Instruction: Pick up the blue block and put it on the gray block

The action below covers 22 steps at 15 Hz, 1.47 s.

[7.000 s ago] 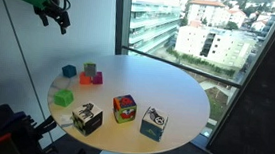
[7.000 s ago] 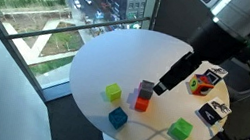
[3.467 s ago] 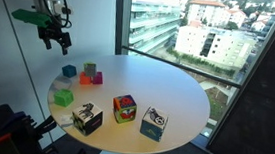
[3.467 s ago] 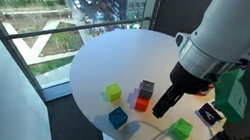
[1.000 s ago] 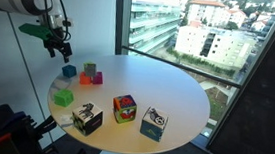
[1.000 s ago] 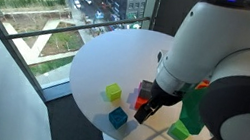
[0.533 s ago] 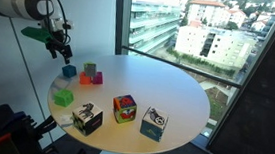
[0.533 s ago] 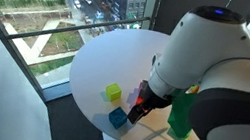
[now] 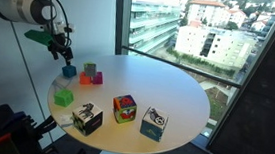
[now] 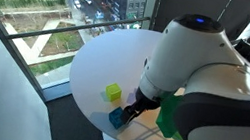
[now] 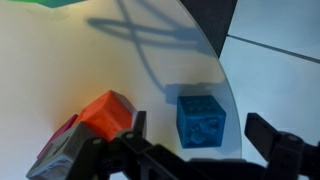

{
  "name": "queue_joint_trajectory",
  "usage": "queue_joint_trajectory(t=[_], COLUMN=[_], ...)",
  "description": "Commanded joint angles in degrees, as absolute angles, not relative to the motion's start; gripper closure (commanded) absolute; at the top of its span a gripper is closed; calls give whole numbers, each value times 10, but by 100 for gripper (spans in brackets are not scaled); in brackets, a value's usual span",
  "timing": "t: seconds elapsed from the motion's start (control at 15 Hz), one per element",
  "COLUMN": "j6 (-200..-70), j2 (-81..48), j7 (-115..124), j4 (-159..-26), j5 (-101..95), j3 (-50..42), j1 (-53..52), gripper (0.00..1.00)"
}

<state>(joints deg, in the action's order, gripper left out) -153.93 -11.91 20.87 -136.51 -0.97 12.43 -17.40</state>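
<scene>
The blue block point(image 11: 201, 120) lies on the white round table point(image 11: 90, 60) near its edge, framed between my gripper's point(image 11: 198, 124) two dark fingers, which stand wide apart with nothing held. In an exterior view the gripper point(image 9: 61, 51) hangs open just above the blue block point(image 9: 69, 71). The gray block point(image 9: 89, 69) sits a little to the right of it, on top of a pink block point(image 9: 97, 79) and an orange block point(image 9: 85, 79). From the opposite side my arm hides most of the cluster; most of the blue block point(image 10: 117, 118) shows below the gripper point(image 10: 125, 114).
A small bright green cube point(image 9: 63, 97) point(image 10: 113, 93) lies near the blue block. Three larger picture cubes point(image 9: 87, 118) point(image 9: 124, 108) point(image 9: 154, 122) stand toward the table's front. The orange block point(image 11: 108, 113) is close to my left finger. The table edge point(image 11: 232, 100) runs just beyond the blue block.
My gripper has come down and closer to the blue block, staying open. The blocks have not moved.
</scene>
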Motion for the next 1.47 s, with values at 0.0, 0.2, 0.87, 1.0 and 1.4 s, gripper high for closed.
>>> queue_joint_trajectory(t=[0.0,0.2,0.87,1.0,1.4], j6=[-1543,-1534,-1533,-1533,-1532], j2=[-140,-152,-188,-197,-223], j7=[231,233,258,267,284], j4=[-1343,-1331,-1295,-1288,-1268], j5=[-28,-28,-46,-53,-65], j3=[111,105,78,71,56], j1=[-188,-195,-222,-229,-249], gripper=[0,0,0,0,0])
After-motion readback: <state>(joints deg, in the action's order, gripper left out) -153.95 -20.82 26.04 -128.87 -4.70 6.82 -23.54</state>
